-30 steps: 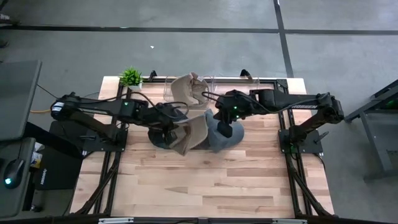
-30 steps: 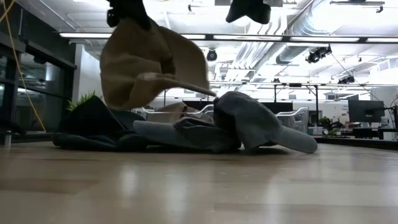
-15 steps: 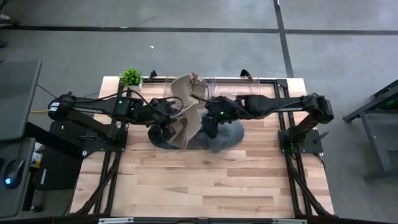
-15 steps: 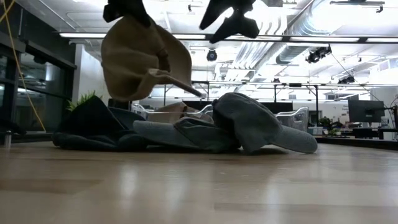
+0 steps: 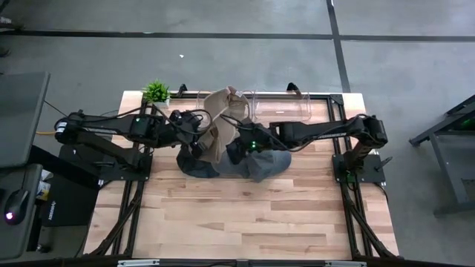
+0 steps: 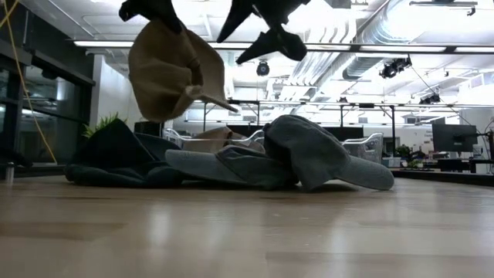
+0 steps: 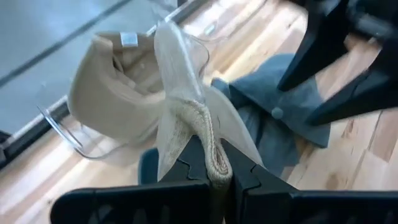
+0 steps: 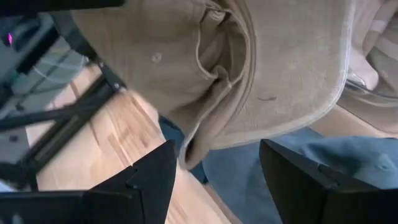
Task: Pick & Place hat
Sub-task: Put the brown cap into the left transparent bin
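Note:
A tan hat (image 5: 220,137) hangs above the table's middle, below my left gripper (image 5: 202,142), which is shut on it. In the low view the tan hat (image 6: 174,69) is clear of the pile beneath, its brim (image 6: 220,102) pointing right. My right gripper (image 6: 258,29) stands open just right of the hat. In its wrist view the tan hat (image 8: 249,74) fills the space ahead of my right gripper (image 8: 217,177). I see no touch between them. My left gripper pinches a thick stitched edge of the tan hat (image 7: 208,137) between its two fingers, the cloth folded together there. The fingers come from above, pointing down. The hat hangs below them, lifted clear of the table and the other hats.
Grey-blue hats (image 5: 263,159) and a dark hat (image 5: 194,165) lie heaped on the table under both grippers. A clear bin (image 5: 278,107) at the far edge holds another tan hat (image 5: 226,102). A small green plant (image 5: 156,90) stands far left. Bare wood (image 5: 237,215) fills the near half.
My right gripper has come down from over the grey-blue hats, gone toward the table's left up to the tan hat, and opened. My left gripper has carried the tan hat a little toward the far edge; the hat has swung and stays clear of the pile.

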Available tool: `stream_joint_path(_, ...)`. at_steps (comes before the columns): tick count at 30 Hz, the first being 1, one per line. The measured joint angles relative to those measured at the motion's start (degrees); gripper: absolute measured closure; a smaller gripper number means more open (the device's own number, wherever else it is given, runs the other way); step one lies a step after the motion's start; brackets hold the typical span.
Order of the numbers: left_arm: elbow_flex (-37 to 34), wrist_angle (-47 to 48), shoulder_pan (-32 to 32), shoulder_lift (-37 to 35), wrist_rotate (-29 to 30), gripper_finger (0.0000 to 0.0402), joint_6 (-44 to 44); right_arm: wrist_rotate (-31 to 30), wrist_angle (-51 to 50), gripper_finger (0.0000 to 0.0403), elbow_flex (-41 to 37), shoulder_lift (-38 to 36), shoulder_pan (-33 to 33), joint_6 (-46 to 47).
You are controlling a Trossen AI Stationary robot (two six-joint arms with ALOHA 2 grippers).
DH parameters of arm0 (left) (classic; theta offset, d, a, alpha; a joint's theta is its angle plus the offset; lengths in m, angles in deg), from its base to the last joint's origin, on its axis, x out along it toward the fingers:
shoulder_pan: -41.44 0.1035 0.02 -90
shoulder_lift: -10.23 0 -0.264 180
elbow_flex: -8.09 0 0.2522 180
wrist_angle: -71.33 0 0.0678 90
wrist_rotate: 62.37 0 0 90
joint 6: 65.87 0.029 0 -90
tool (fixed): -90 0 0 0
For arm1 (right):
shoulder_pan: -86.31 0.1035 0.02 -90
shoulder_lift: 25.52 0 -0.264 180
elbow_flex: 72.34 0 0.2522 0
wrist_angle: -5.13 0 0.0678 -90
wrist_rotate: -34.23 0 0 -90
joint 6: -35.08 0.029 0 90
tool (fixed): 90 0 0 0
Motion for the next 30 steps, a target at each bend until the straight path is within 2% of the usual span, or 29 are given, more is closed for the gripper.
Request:
stream_joint_path(12, 0.17, 5.19, 0.0, -4.96, 3.6, 0.0401, 1.56, -5.53, 6.57, 0.0178, -1.13, 3.54, 0.58, 5.4)
stream_joint_path(15, 0.07, 5.9, 0.0, -6.13, 3.87, 0.0401, 2.06, -3.59, 16.63, 0.0178, -7.21, 3.41, 0.35, 8.7)
stream_joint_path(19, -0.02, 7.11, 0.0, -7.19, 4.38, 0.0401, 2.41, -1.89, 43.25, 0.0178, -19.38, 3.54, 0.18, 13.78)
stream_joint_path(22, 0.11, 6.48, 0.0, -7.32, 4.44, 0.0401, 2.46, -3.28, 60.9, 0.0178, -26.27, 3.41, 0.26, 14.8)
stream_joint_path(25, 0.07, 5.39, 0.0, -7.14, 4.58, 0.0401, 3.31, -5.48, 66.83, 0.0178, -30.04, 3.41, 0.85, 15.78)
stream_joint_path(30, 0.07, 0.62, 0.0, -7.12, 5.14, 0.0401, 6.47, -6.01, 66.74, 0.0178, -30.92, 3.56, 2.08, 16.77)
